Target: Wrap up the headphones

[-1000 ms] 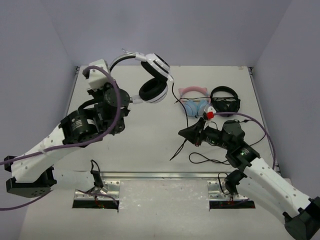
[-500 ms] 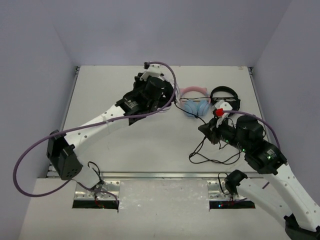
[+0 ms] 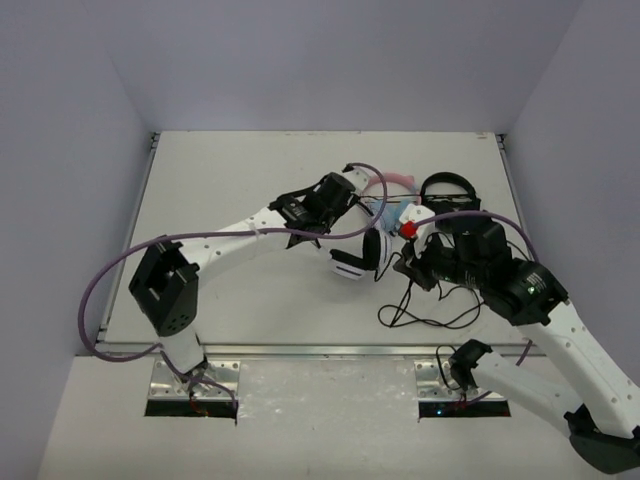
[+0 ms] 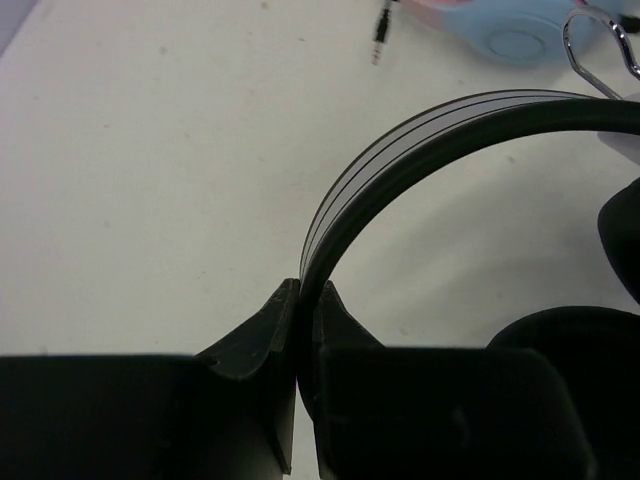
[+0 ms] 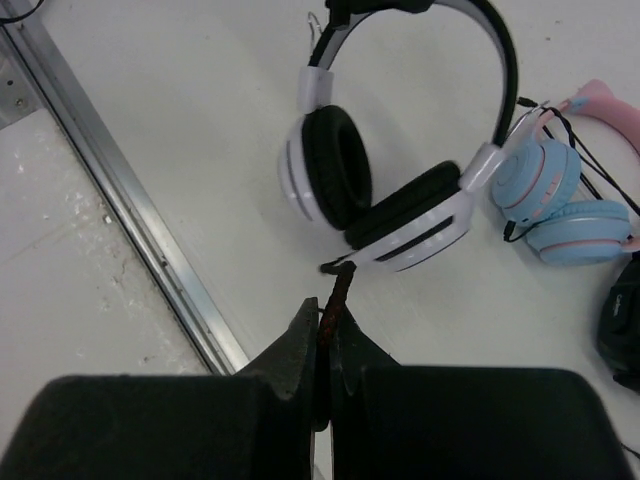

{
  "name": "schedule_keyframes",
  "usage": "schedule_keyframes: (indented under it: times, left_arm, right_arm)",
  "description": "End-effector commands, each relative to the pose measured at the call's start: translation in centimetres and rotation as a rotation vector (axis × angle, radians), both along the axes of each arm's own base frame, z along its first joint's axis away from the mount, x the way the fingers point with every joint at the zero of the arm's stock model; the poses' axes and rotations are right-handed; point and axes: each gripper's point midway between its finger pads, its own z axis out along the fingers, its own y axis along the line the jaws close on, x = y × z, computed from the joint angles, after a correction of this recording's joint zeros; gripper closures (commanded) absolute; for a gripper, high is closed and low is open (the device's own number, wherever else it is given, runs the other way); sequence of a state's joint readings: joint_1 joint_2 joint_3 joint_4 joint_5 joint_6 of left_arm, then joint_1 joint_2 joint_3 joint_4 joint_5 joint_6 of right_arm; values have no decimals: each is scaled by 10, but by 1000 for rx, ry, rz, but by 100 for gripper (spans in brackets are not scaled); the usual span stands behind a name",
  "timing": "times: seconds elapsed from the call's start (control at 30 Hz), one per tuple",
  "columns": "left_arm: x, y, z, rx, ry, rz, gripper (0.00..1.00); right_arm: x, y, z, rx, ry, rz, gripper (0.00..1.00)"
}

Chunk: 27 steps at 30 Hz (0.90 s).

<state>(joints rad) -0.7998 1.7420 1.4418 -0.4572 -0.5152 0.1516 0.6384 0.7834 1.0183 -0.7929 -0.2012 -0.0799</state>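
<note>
L gripper (image 4: 300,292) clamped tight on the headband of the headphones (image 4: 400,140), band arcing up & right from its tips. R gripper (image 5: 322,312) pinched together on the thin cable (image 5: 338,288), ear cups just ahead of it. Pink-blue cat-ear set (image 5: 548,180) further ahead, to the right.

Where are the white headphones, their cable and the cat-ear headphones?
headphones (image 5: 330,165), right wrist view, black ear cushion.
cable (image 5: 337,288), right wrist view, stub below the cup.
cat-ear headphones (image 5: 538,178), right wrist view, blue ear cup.
</note>
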Motion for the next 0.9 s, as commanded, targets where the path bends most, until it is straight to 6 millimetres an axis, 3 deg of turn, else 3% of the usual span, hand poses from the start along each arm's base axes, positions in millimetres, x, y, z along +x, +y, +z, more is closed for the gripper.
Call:
schedule_keyframes:
  times: [0.0, 0.17, 0.3, 0.4, 0.43, 0.57, 0.7, 0.87]
  left_arm:
    - [-28, -52, 52, -240, -45, -336, 100]
    - [-84, -80, 43, -327, 108, -639, 100]
    - [-110, -80, 45, -309, 151, -722, 100]
    - [-111, -72, 57, -309, 112, -700, 100]
    - [-112, -68, 57, -301, 106, -691, 100]
    - [-123, -60, 88, -347, 36, -717, 100]
    - [-123, -44, 106, -349, -30, -667, 100]
    - [-138, -42, 128, -426, -48, -698, 100]
  right_arm:
    - [20, 11, 34, 10, -175, 60, 99]
    - [42, 4, 13, -98, -219, 21, 99]
    - [56, -8, 3, -150, -257, -51, 99]
    - [71, -28, -9, -225, -291, -167, 99]
    - [73, -30, -9, -230, -301, -183, 99]
    - [88, -47, -1, -243, -374, -310, 99]
    - [85, -45, 8, -184, -389, -317, 98]
    - [79, -26, 29, 7, -449, -284, 97]
